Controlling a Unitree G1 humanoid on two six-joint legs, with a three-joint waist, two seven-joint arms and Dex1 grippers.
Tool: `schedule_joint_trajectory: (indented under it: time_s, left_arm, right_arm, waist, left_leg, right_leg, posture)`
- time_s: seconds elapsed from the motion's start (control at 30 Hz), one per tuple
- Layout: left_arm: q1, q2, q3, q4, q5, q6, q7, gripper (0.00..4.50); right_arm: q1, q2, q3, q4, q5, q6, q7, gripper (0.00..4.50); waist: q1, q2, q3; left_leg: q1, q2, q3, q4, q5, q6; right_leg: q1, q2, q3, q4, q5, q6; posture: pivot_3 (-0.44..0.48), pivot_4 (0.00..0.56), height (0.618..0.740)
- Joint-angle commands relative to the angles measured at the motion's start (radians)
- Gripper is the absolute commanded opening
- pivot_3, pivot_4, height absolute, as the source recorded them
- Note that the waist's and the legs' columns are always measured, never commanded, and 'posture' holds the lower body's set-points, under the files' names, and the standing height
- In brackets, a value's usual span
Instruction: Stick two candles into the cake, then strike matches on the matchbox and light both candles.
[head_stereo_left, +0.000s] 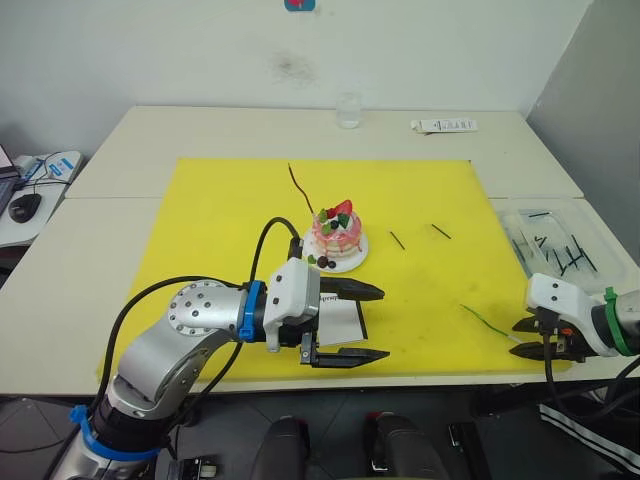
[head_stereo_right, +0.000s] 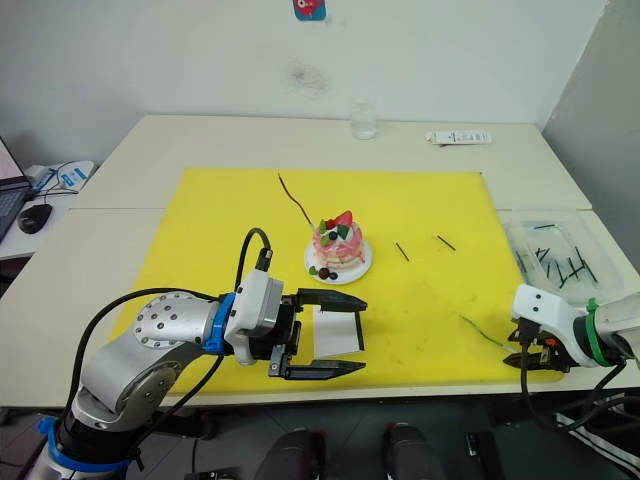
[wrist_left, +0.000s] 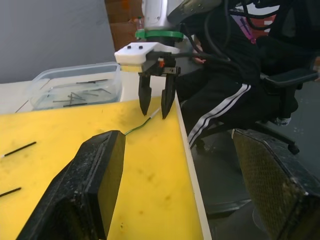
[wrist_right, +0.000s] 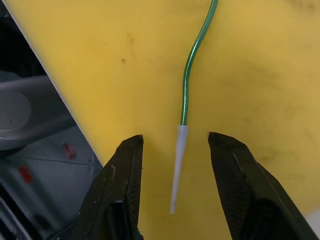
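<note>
Step in hand: by my reading, picking up the thin wavy green candle (wrist_right: 189, 65) with the right gripper (wrist_right: 175, 190), so it can go into the cake.
Right gripper: spread, nothing held; its black fingers (wrist_right: 122, 190) straddle the candle's pale pointed end, low and centre in the right wrist view.
How to do it well: pinch on the pale end or just above it, squarely, since so thin a stick will likely roll or bend if caught off-centre; it lies close to the mat's edge, so avoid nudging it outward.
Candle's look: glossy green, slightly curved, tapering to a whitish point, flat on the yellow mat (head_stereo_left: 220, 200), at lower right of the left eye view.
Left gripper (head_stereo_left: 355, 323): spread wide, empty, hovering over the flat white matchbox (head_stereo_right: 335, 330), lower centre.
Cake: small round pink-frosted cake (head_stereo_left: 337, 235) with strawberry, on a white plate, mid-frame; one candle in it already.
Dark red candle (head_stereo_left: 300, 187): standing up, stuck in the cake.
</note>
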Motion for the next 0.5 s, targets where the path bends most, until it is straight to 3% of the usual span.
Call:
schedule_joint_trajectory:
  time_s: [0.03,0.43,0.5]
  left_arm:
    - [-0.002,-0.005,-0.004,-0.040,-0.001,0.004,0.023,3.81]
    - [0.005,-0.011,-0.009,-0.072,-0.029,0.045,0.060,3.81]
    - [0.006,-0.011,-0.010,-0.075,-0.030,0.049,0.060,3.81]
  right_arm:
    - [-0.044,0.007,0.028,0.012,-0.015,0.041,-0.004,2.11]
    - [-0.188,0.033,0.142,0.025,-0.043,0.131,0.010,2.11]
    - [-0.209,0.037,0.155,0.025,-0.043,0.144,0.011,1.75]
  waist:
    - [0.000,0.000,0.000]
    - [-0.003,0.000,0.000]
    - [-0.003,0.000,0.000]
  left_leg:
    - [0.000,0.000,0.000,0.000,0.000,0.000]
    - [0.004,0.001,0.000,0.000,0.000,0.000]
    - [0.008,0.001,0.000,0.000,0.000,0.000]
  right_leg:
    - [0.000,0.000,0.000,0.000,0.000,0.000]
    - [0.002,0.000,0.000,0.000,0.000,0.000]
    - [0.006,0.000,0.000,0.000,0.000,0.000]
  posture:
    - [0.000,0.150,0.740]
    - [0.000,0.150,0.740]
    - [0.000,0.150,0.740]
